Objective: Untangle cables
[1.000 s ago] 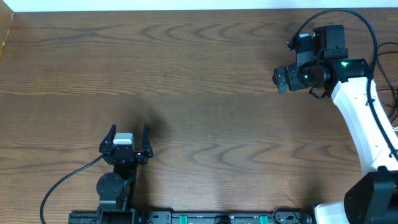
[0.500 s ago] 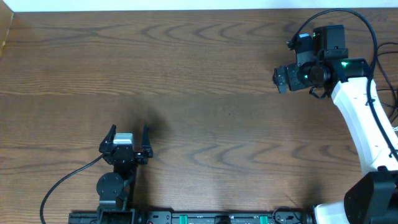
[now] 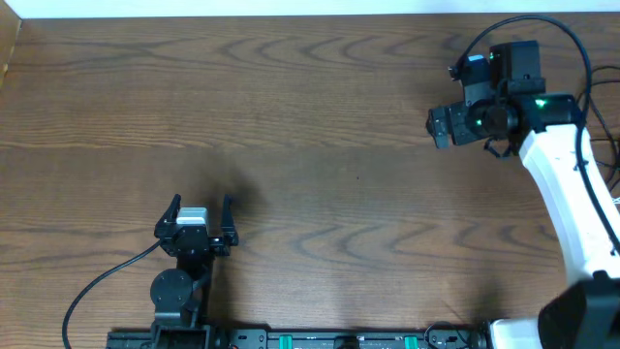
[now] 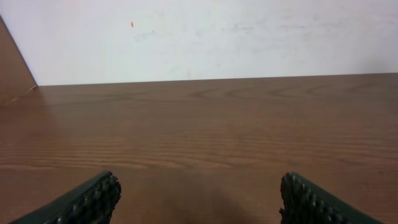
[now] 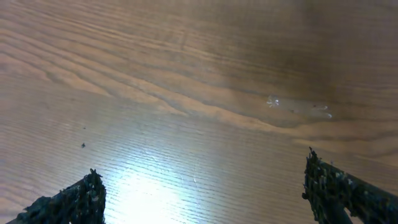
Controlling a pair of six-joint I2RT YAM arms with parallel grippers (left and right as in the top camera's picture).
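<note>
Bare table (image 3: 320,145) gives free passage through the centre, 9 to 1 o'clock. In the way: left gripper (image 3: 201,204) at 7 o'clock, black wire (image 3: 97,281) at 8, right gripper (image 3: 433,126) and white arm (image 3: 567,184) from 2 to 4, wall (image 4: 205,37) along 12.

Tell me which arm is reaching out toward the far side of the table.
The white right arm: its fingers hang open near the far right corner, while the left fingers sit by the near edge.

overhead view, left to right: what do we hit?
Left arm's black wire → left gripper → right gripper → right arm's white link.
</note>
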